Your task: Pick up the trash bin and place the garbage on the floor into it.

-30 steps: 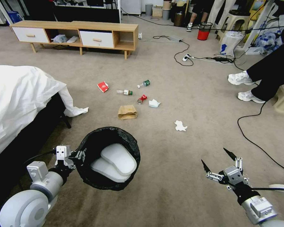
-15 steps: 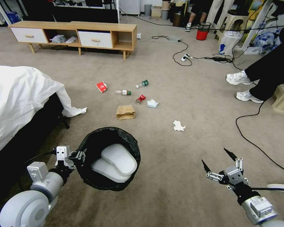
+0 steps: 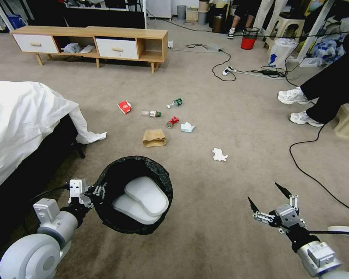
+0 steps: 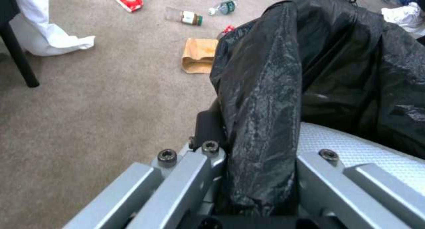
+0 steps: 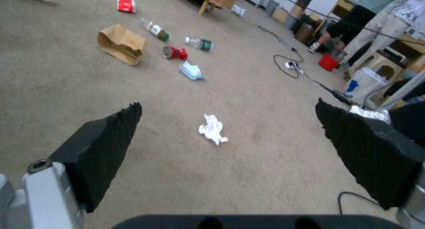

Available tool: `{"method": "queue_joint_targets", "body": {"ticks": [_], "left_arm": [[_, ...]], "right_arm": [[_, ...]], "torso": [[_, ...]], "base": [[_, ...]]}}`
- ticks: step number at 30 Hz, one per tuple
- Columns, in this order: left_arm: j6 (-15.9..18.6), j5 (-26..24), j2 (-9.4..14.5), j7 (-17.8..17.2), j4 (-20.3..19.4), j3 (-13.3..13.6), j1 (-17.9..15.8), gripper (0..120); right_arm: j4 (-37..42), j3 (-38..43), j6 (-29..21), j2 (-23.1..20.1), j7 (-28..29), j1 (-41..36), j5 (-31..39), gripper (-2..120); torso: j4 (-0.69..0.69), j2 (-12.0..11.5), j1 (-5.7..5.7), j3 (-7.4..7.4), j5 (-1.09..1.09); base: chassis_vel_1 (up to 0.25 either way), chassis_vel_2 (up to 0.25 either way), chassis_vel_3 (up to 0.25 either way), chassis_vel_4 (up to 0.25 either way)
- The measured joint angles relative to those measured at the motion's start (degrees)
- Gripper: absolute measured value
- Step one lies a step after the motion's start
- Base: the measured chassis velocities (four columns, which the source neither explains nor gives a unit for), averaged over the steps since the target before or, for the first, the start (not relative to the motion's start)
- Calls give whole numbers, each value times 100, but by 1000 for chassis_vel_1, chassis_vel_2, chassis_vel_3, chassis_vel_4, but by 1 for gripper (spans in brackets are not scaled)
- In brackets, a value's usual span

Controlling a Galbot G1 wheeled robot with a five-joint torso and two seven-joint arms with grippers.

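Bin (image 3: 132, 193) clamped at rim by left gripper (image 3: 98, 192), carried over floor (image 3: 205, 232); right gripper (image 3: 266, 198) wide, well above floor, away from tissue (image 3: 220, 154).

Beige carpet (image 3: 205, 240), wooden cabinet (image 3: 90, 42), white-sheeted bed (image 3: 23, 116)

Left pincer (image 3: 99, 192) clamped, right pincer (image 3: 266, 195) agape

Left tool (image 4: 261, 175) clamped on black-lined trash bin (image 4: 336, 72) rim
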Motion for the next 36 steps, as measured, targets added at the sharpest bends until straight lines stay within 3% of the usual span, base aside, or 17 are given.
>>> {"method": "queue_joint_targets", "body": {"ticks": [36], "left_arm": [[-14, -39, -1, -27, 50, -33, -48, 0]], "right_arm": [[-112, -15, -15, -40, 20, 62, 47, 100]], "torso": [[0, 0, 0, 0, 0]], "base": [[-62, 57, 58, -61]]}}
